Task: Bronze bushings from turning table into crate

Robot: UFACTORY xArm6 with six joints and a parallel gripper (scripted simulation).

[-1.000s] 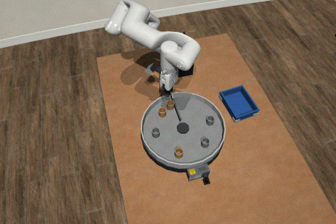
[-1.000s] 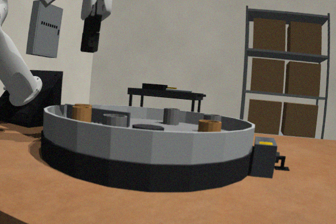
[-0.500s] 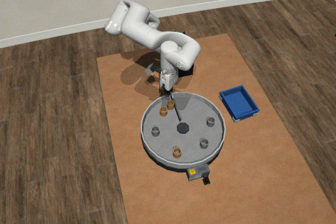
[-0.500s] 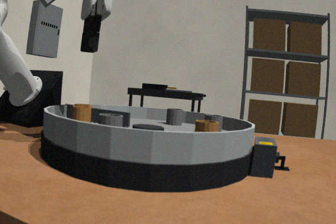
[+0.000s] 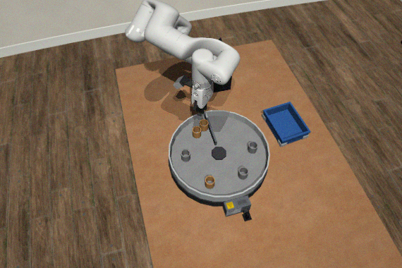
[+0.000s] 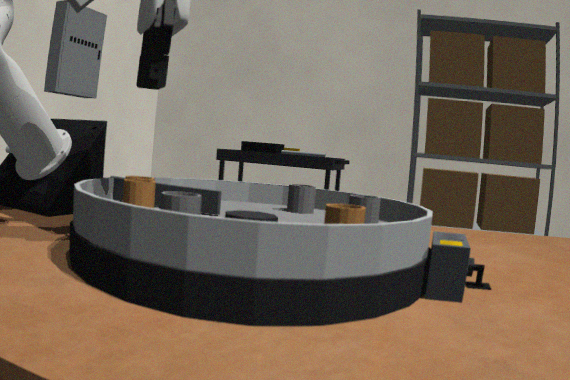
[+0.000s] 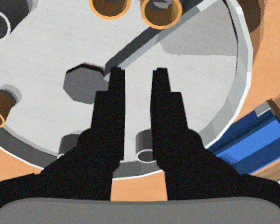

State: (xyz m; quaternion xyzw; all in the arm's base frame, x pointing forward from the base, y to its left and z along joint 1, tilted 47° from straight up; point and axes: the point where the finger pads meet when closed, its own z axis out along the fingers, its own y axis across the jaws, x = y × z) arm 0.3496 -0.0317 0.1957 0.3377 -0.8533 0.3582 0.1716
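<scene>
Below raised end effector (image 7: pixel 135 86), nearly closed, empty: two bronze bushings (image 5: pixel 200 128)

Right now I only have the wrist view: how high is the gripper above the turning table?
Observer: The gripper hangs well above the rim of the turning table, nearly closed and holding nothing.
Operator: How many bronze bushings are on it?
Observer: Three bronze bushings: two side by side at the arm's edge, one across the table.
Operator: Anything in the crate?
Observer: No bushing shows in the crate.
</scene>
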